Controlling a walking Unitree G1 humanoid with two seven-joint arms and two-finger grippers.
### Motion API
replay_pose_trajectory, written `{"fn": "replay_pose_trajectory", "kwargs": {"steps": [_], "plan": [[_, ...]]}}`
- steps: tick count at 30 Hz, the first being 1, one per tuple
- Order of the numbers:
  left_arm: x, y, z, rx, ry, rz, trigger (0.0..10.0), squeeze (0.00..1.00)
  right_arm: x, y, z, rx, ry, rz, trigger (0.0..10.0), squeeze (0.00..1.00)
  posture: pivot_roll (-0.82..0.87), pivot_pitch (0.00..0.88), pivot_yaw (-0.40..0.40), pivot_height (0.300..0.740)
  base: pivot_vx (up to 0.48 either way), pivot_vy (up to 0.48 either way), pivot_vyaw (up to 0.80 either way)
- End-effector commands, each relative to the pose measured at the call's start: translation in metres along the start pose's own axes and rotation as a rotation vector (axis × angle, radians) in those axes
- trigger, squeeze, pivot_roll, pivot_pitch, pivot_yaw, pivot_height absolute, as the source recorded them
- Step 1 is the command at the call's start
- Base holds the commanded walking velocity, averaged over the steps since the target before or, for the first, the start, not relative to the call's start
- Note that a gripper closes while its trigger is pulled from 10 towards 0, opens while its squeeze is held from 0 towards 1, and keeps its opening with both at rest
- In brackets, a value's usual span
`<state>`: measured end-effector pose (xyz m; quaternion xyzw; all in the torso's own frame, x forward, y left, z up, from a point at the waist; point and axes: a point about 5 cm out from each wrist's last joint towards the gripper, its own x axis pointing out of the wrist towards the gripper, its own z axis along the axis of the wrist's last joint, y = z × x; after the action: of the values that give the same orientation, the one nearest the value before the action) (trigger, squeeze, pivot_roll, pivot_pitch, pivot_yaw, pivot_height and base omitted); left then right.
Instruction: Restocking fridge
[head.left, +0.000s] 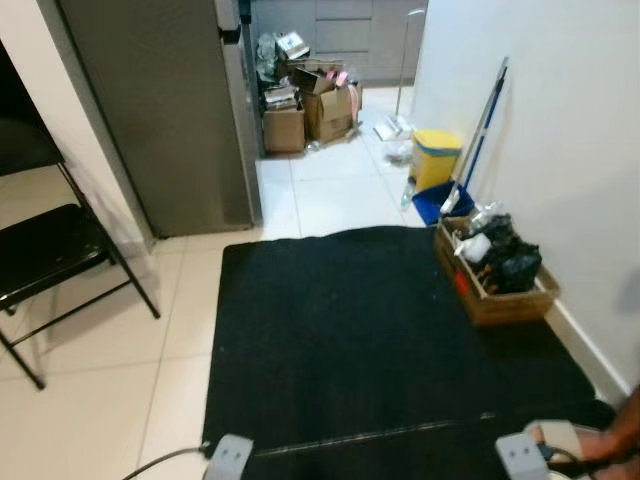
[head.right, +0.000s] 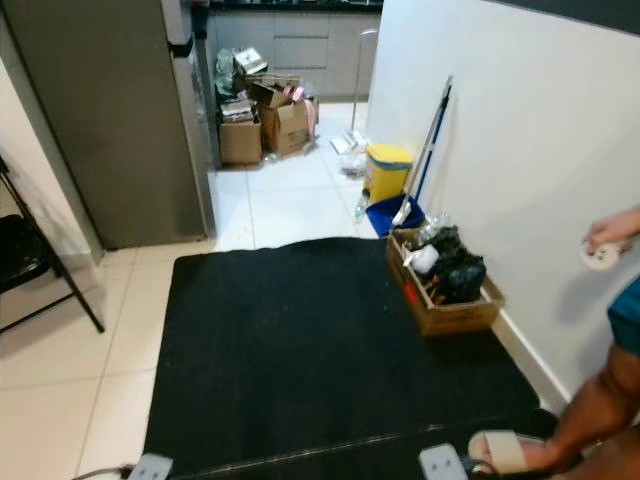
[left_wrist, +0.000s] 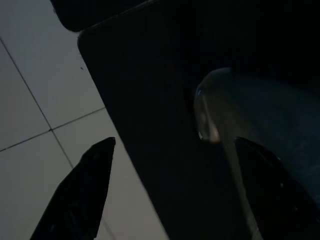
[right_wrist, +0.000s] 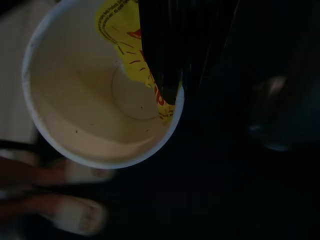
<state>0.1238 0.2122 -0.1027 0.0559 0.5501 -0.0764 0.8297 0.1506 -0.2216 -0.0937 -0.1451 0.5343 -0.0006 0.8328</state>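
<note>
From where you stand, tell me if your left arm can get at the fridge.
Probably not yet. The fridge stands well ahead, past the black rug and tiled floor, while the left gripper hangs low, open and empty. Nothing blocks the way, so walking closer should do.

White tile floor (head.left: 100, 400) with a big black rug (head.left: 380, 340) on it, wooden crate (head.left: 495, 290) on the rug's right edge, folding chair (head.left: 50, 260) left.

Both arms hanging low, left gripper (left_wrist: 172, 150) pointing downward with its black fingers (left_wrist: 85, 190) spread apart, right gripper's finger (right_wrist: 162, 45) reaching inside a cup.
</note>
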Motion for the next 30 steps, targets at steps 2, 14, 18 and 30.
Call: {"fn": "replay_pose_trajectory", "kwargs": {"steps": [2,14,18,30], "plan": [[0.0007,-0.0046,-0.0031,0.011,0.016,-0.014,10.0,0.00,-0.0004,-0.0079,-0.0007,-0.004,-0.004,-0.019,10.0,0.00,0.03,0.000,-0.005,0.740,0.298,0.000,0.00],[0.0006,-0.0043,-0.0031,0.031,0.020,-0.016,10.0,0.00,-0.0003,-0.0072,0.0009,-0.015,-0.013,-0.016,10.0,0.00,0.03,0.000,-0.001,0.740,0.298,0.000,0.00],[0.0006,-0.0041,-0.0029,0.034,0.020,-0.016,10.0,0.00,-0.0002,-0.0071,0.0012,-0.015,-0.014,-0.016,10.0,0.00,0.03,0.000,-0.002,0.740,0.296,0.000,0.00],[0.0004,-0.0034,-0.0028,0.039,0.022,-0.016,10.0,0.00,-0.0003,-0.0058,0.0001,-0.007,-0.010,-0.016,10.0,0.00,0.03,0.000,0.003,0.740,0.295,0.000,0.00]]}}
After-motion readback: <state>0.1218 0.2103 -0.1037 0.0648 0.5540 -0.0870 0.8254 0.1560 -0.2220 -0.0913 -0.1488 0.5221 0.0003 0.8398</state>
